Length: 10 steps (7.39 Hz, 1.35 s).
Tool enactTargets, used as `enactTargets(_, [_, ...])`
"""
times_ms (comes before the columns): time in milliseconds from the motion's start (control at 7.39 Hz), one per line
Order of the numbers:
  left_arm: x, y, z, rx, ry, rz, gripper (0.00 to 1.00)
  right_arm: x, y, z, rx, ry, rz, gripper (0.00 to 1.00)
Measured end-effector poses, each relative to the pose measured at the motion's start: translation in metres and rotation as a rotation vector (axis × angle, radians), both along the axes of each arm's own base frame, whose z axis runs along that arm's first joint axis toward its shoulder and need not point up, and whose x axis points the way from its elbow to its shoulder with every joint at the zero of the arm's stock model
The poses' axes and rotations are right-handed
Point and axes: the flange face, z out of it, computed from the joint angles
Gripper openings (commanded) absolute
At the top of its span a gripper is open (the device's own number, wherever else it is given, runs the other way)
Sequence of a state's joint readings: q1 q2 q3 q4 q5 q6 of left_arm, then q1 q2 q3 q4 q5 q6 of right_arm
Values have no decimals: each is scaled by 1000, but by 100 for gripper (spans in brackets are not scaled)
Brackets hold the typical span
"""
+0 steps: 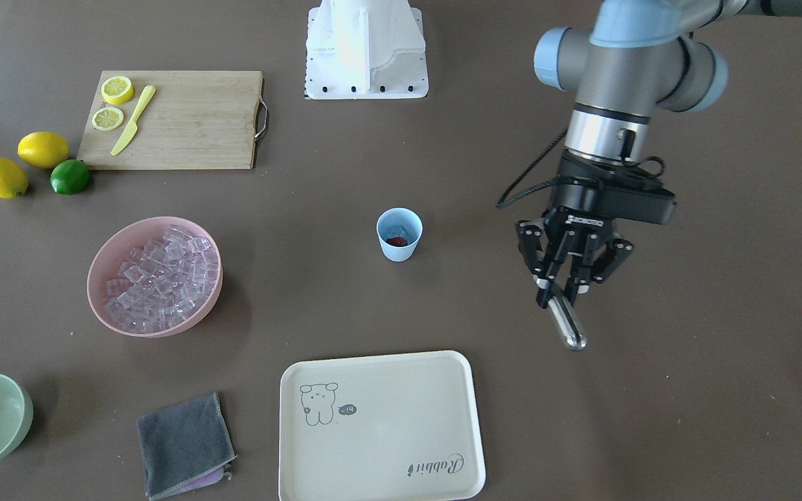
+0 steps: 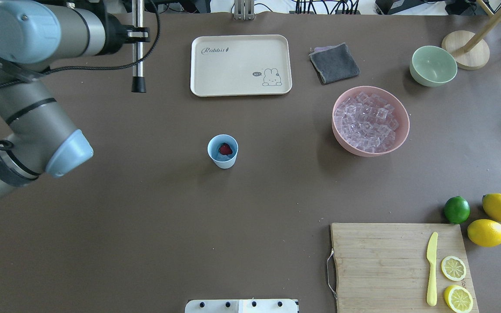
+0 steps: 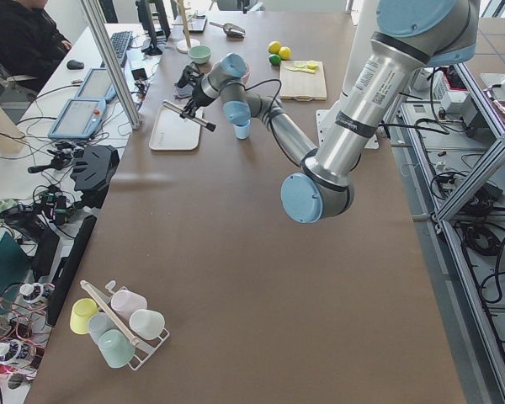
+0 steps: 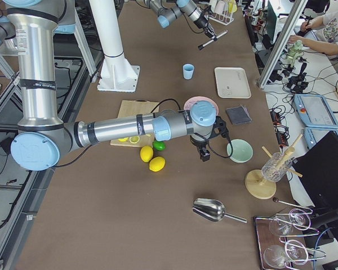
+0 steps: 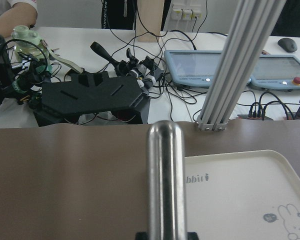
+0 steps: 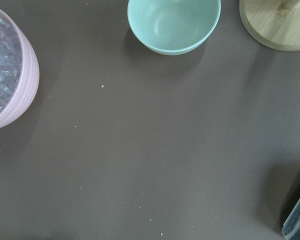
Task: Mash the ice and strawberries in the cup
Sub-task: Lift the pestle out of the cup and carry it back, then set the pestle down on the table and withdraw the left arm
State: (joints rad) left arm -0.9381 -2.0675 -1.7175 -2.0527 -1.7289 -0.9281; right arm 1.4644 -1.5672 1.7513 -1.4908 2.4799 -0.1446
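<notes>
The light blue cup [image 1: 399, 235], set upright mid-table, holds a little clear ice [image 1: 392, 229] and a red strawberry [image 1: 397, 241]. Well apart, a metal rod [image 1: 569, 325] is pinched by the left gripper [image 1: 562, 289]. The right gripper [image 4: 204, 151] is seen, its fingers spread wide.

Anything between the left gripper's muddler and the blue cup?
Nothing visible. Only bare table lies between the left gripper, shut on the metal muddler, and the cup holding the strawberry. The cream tray sits off that line.
</notes>
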Motion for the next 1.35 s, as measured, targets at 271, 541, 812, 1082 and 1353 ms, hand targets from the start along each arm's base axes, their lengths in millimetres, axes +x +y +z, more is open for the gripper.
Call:
enactTargets(271, [-110,-20,114,-110,-90,113,0,11,1,-2,13,5,16,99])
enactTargets(541, [-176,-2,228,-218,-148,219,0,29,3,-2,24,3,42,99])
enactTargets(812, [-183,7,295,-284,-178,273,0,34,4,-3,28,8,53,99])
enactTargets(1082, [-160,22,343,-323,-196,325,39,37,1,-2,33,49,63,99])
enactTargets(1353, [-143,34,371,-353,-197,344,98,39,0,-4,39,82,75,99])
